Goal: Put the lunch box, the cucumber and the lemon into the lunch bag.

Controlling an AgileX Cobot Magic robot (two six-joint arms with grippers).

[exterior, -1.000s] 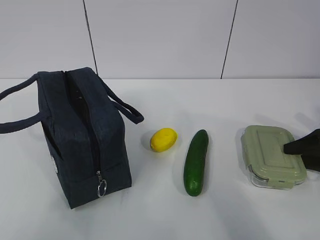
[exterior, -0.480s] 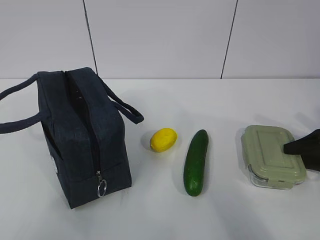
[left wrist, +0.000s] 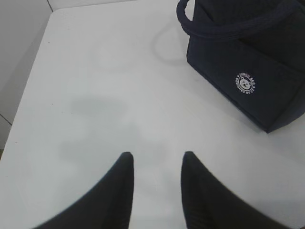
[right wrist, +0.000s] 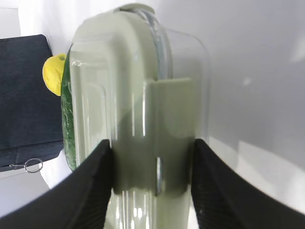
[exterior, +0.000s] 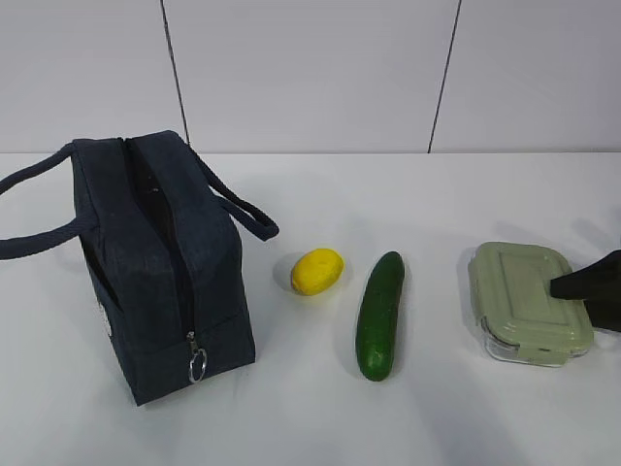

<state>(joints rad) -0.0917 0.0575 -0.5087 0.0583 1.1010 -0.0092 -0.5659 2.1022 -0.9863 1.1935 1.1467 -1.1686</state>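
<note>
Right jaws astride lunch box (right wrist: pixel 138 119) end.

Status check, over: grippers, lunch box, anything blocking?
Right gripper shut on lunch box, box on table. Left gripper open, empty, beside lunch bag. Cucumber, lemon lie between box and bag.
</note>
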